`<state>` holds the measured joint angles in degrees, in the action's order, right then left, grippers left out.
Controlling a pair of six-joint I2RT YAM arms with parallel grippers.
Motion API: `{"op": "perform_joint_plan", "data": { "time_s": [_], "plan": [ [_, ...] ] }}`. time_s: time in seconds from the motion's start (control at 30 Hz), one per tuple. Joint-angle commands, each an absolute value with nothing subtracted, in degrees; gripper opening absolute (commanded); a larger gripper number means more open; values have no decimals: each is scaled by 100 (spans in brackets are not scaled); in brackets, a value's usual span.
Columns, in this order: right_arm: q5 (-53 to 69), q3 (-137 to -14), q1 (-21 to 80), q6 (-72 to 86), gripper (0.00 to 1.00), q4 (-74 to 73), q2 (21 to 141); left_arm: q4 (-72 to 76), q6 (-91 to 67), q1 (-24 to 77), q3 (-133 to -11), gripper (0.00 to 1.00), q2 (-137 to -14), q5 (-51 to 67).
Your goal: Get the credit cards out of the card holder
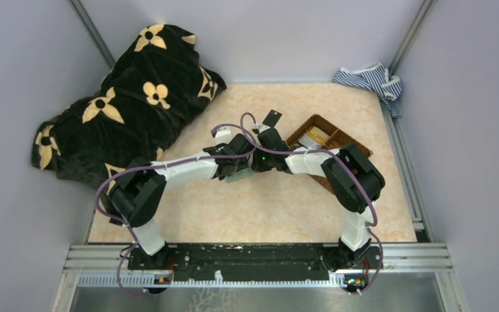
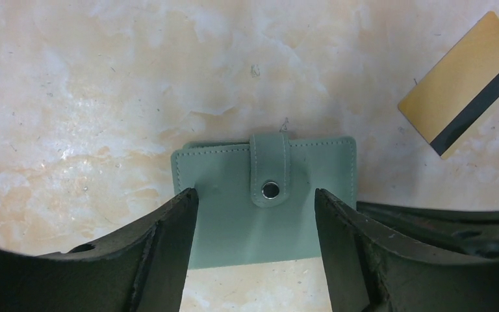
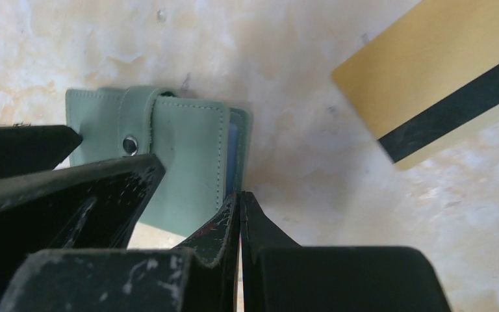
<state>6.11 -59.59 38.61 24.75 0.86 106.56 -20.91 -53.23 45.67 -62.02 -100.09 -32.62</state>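
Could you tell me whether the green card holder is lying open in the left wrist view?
No, the card holder is closed, with its snap strap folded over the front cover.

No writing can be read anywhere, not on the wallet (image 2: 234,221), the gold card (image 2: 458,81) or the blanket (image 1: 130,97) — only flower motifs.

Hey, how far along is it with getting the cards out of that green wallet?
Nothing is out yet: the card holder is snapped shut. In hand: the open left hand straddles it, and the closed right hand sits at its edge. Left: unsnap it, open it, empty it.
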Motion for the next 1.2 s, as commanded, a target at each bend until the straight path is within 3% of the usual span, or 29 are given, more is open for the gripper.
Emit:
{"op": "perform_joint_plan", "data": {
  "time_s": [0.0,0.33,0.53,1.17],
  "plan": [
    [711,-5862,4104,2593,0,144,10332,-2406,-5669,4605,-6179,72,-9812,-3568],
    [503,-5637,4139,2729,0,150,9972,-2267,-5271,4597,-6139,73,-9856,-3656],
    [1368,-4853,3464,3436,0,1094,9617,-1870,-4694,4588,-6121,71,-9836,-3324],
    [1644,-4506,3185,3594,0,1262,9141,-1600,-4161,4406,-6312,68,-10414,-2756]
  ]
}}
